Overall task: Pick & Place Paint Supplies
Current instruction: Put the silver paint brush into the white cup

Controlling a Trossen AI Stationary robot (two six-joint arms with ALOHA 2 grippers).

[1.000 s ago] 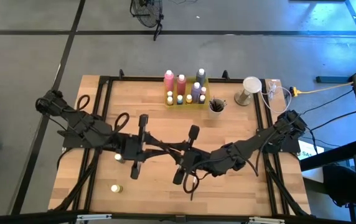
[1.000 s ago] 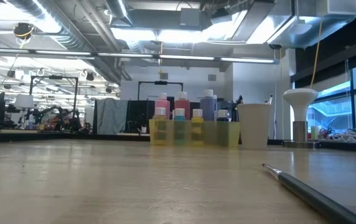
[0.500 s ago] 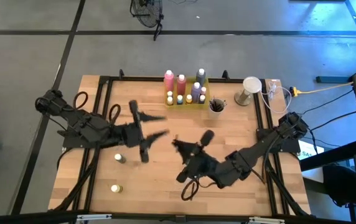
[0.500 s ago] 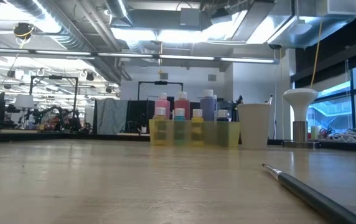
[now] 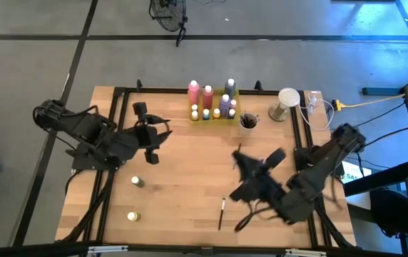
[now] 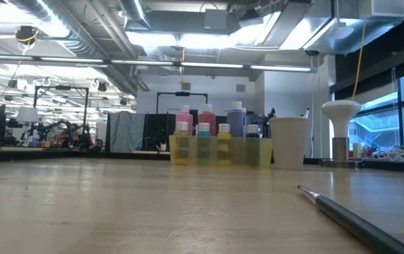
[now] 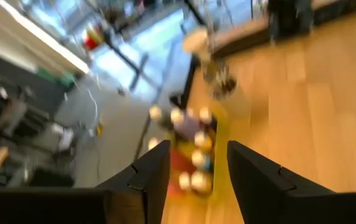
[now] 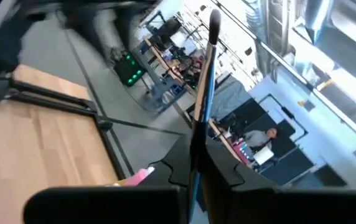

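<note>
Over the last second both arms have pulled away from the middle of the counter (image 5: pixel 182 171). Taking the far edge in the high view as twelve o'clock, the left arm has drawn back toward nine o'clock and the right has swung out toward four.

The left gripper (image 7: pixel 193 169) now hangs near ten o'clock with its jaws released and nothing between them. Its camera looks across toward the tray, so we judge it is between pick-ups.

The right gripper (image 8: pixel 196 152) has its jaws clenched on a thin dark paintbrush (image 8: pixel 204 81), which runs straight out past the fingertips. Gripped low on the handle like that, it can probably be lowered end-first into a container.

A second paintbrush (image 5: pixel 221 213) lies loose on the counter near six o'clock. Two small pale-capped bottles (image 5: pixel 138 181) sit well apart from the tray at about eight o'clock, one nearer the front edge than the other. All three seem yet to be collected.

At twelve o'clock stands the translucent yellow tray (image 6: pixel 186 154). It holds two pink bottles (image 5: pixel 193 89), a purple bottle (image 6: pixel 236 120) and several tiny capped ones, all upright in its compartments. Just beside it, toward one o'clock, is the pale cup (image 6: pixel 287 141). From above, dark shapes show inside it, likely brush handles, though we cannot be sure.
</note>
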